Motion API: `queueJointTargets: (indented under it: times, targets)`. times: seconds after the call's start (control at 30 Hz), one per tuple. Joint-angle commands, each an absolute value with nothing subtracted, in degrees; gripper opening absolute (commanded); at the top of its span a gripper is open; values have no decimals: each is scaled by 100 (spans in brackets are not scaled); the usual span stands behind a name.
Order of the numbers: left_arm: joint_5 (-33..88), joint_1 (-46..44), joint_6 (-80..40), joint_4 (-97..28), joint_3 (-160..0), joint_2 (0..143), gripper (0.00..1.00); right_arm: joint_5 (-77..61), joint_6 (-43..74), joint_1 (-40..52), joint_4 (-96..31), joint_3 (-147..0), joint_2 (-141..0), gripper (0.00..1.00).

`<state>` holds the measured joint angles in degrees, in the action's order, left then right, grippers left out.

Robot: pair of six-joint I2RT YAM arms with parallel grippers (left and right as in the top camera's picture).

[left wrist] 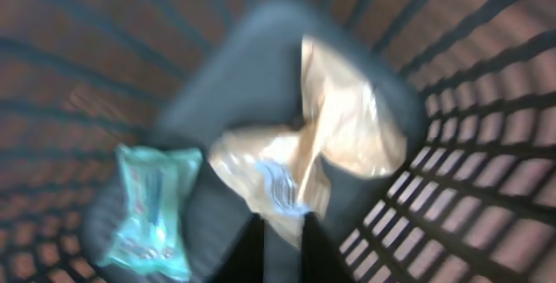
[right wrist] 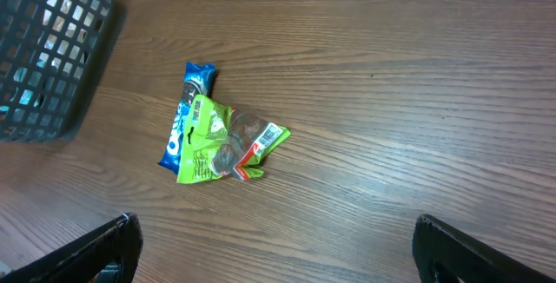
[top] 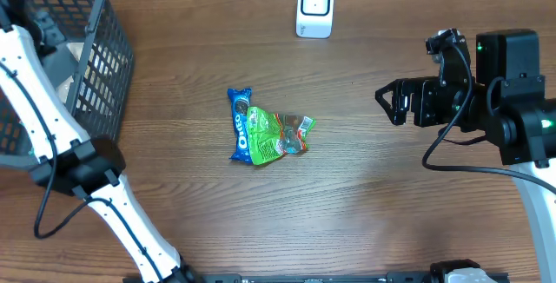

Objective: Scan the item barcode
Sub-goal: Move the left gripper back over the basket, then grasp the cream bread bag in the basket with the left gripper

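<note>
Overhead view: bright, even light from above, sharp except for the motion-blurred left gripper. The brown wood-grain bench [top: 365,187] carries only faint, soft shadows. The white box-shaped scanner [top: 314,8] is close to blown out.

Left wrist view: dim and heavily motion-blurred. Bars of the dark wire-mesh basket [left wrist: 486,144] smear into streaks. Print on the crinkled tan packet [left wrist: 347,127] and the pale teal packet [left wrist: 148,213] is unreadable.

Right wrist view: well lit, sharp at centre, bench grain crisp. The right end effector [right wrist: 276,231] shows soft, unfocused dark fingers [right wrist: 95,253] in the lower corners.
</note>
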<state>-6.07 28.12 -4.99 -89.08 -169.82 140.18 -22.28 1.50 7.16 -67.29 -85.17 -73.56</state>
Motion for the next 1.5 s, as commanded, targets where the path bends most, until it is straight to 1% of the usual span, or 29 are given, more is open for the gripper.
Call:
queueJointTargets:
  times: [0.0,0.03,0.1,0.13,0.17,0.2,0.63,0.87,0.93,0.97,1.0,1.03,1.07,1.13,1.17,1.3,1.47]
  targets:
    - [-532,2773,296,-8709,-16851,14245,27,-2263,176,740,-6718,-8659,-7332,100]
    - [-482,2768,493,-8641,-16754,14313,31,-2261,176,740,-6718,-8659,-7332,100]
    - [-482,2773,576,-8477,-16536,14422,45,-2261,174,740,-6718,-8659,-7332,100]
    - [-484,2773,576,-8366,-16392,14488,57,-2261,176,740,-6718,-8659,-7332,100]
    - [-486,2777,574,-8285,-16258,14521,80,-2261,174,740,-6720,-8659,-7332,100]
    - [-469,2783,543,-8208,-16145,14564,100,-2261,174,740,-6718,-8659,-7332,100]
    - [-454,2781,731,-7380,-15015,15152,100,-2261,176,740,-6654,-8659,-7332,100]
    - [-434,2770,725,-7352,-14897,15522,100,-2261,176,740,-6654,-8659,-7332,100]
    - [-331,2766,727,-7417,-14892,15603,97,-2263,176,740,-6654,-8659,-7332,100]
    - [-255,2766,725,-7454,-14892,15640,94,-2263,176,740,-6654,-8659,-7332,100]
    - [-207,2766,727,-7478,-14892,15664,88,-2263,176,740,-6652,-8659,-7332,100]
    - [-183,2766,727,-7502,-14892,15681,75,-2263,176,740,-6652,-8659,-7332,100]
    - [-187,2766,729,-7542,-14892,15686,59,-2263,176,740,-6652,-8659,-7332,100]
    - [-191,2768,729,-7607,-14892,15686,18,-2261,176,740,-6652,-8659,-7332,100]
    - [-198,2768,729,-7647,-14899,15683,4,-2261,176,740,-6652,-8659,-7332,100]
    - [-193,2783,565,-7784,-14910,15683,4,-2261,176,740,-6650,-8659,-7332,100]
    - [-178,2808,-25,-8158,-15290,15627,4,-2261,176,740,-6652,-8659,-7332,100]
